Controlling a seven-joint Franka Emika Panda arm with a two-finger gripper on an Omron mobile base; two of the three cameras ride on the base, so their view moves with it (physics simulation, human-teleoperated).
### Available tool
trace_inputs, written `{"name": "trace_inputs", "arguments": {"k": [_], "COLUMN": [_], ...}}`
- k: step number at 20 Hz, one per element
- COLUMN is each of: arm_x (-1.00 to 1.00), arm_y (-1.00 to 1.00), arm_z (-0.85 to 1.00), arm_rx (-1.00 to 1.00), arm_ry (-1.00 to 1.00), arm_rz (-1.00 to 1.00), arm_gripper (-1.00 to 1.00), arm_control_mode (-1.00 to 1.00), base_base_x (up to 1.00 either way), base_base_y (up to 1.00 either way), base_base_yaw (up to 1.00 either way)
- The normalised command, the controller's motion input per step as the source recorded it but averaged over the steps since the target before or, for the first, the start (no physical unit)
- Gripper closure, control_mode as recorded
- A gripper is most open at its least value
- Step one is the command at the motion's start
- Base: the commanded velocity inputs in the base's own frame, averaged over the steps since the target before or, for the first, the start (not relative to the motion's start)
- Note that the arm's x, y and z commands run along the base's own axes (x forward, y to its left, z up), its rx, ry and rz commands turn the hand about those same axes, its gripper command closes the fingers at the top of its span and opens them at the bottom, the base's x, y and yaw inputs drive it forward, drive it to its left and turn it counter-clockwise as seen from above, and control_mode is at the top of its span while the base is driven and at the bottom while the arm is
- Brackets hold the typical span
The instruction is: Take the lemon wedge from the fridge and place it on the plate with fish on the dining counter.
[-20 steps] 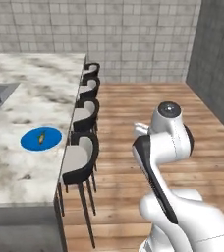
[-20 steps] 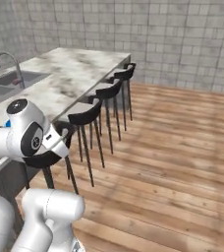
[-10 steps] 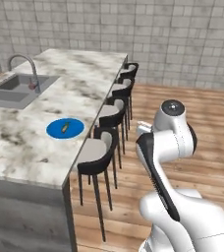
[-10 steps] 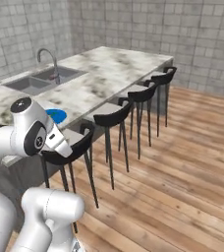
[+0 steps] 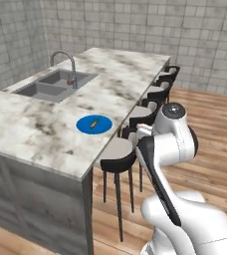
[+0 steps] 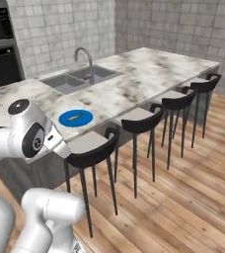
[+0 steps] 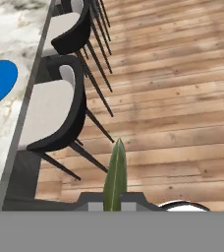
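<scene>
Fingers (image 7: 115,203) pinching shut on the slim yellow-green lemon wedge (image 7: 115,175), hanging over the brown wooden plank floor (image 7: 173,98) beside black stools (image 7: 60,115). Flat round bright blue plate (image 5: 94,124) carrying the small brownish-green fish (image 5: 93,123) is sitting on the white-grey veined marble worktop (image 5: 46,124), near its stool-side edge.
</scene>
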Motion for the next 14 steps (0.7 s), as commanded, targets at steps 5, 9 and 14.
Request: {"name": "trace_inputs", "arguments": {"k": [5,9,14], "arm_x": [0.0,0.0,0.0], "arm_y": [0.0,0.0,0.0], "arm_z": [0.0,0.0,0.0], "arm_rx": [0.0,0.0,0.0], "arm_ry": [0.0,0.0,0.0], "arm_rz": [0.0,0.0,0.0], "arm_gripper": [1.0,1.0,1.0], "arm_control_mode": [1.0,1.0,1.0], "base_base_x": [0.78,0.82,0.57], "base_base_y": [0.0,0.11,0.33], "base_base_yaw": [0.21,0.19,0.18]}}
